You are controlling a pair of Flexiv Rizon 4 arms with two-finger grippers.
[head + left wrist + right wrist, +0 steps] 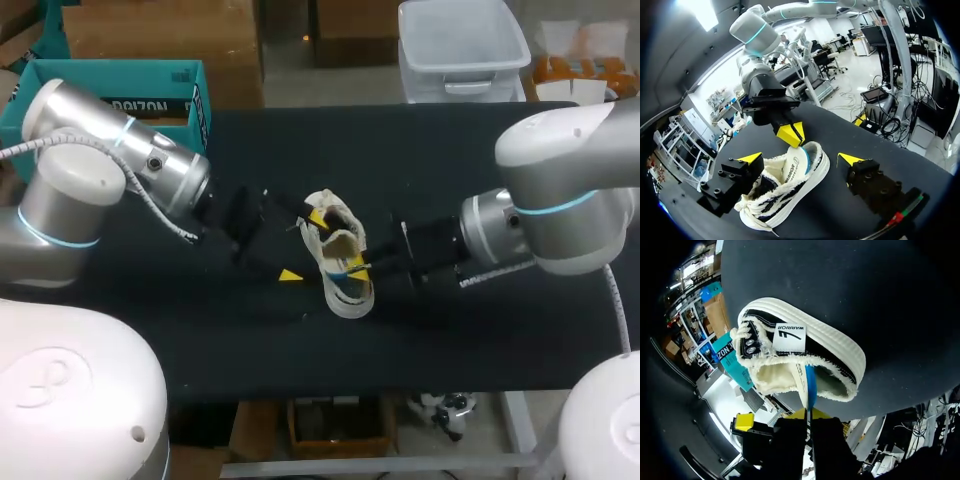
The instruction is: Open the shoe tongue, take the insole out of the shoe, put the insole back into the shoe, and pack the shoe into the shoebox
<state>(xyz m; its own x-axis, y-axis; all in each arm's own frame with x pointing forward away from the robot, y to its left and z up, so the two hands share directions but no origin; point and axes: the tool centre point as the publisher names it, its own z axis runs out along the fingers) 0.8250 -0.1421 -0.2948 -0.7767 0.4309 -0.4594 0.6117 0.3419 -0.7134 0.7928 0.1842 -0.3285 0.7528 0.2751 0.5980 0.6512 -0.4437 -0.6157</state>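
A cream and black low shoe (342, 268) lies on the black table (480, 340), its opening turned up. My left gripper (304, 246) is open, its yellow tips to either side of the laced front; in the left wrist view the shoe (785, 187) sits between the fingers (751, 159) without being squeezed. My right gripper (358, 266) comes from the right and is shut on the insole (809, 382), a thin white and blue sheet standing up out of the heel opening. From the left wrist view the right gripper (791, 135) pinches the insole's edge (801, 161).
A teal open box (150, 85) stands at the table's back left corner, behind my left arm. A clear plastic bin (462, 45) is past the far edge. Bare table lies in front of the shoe and to the right.
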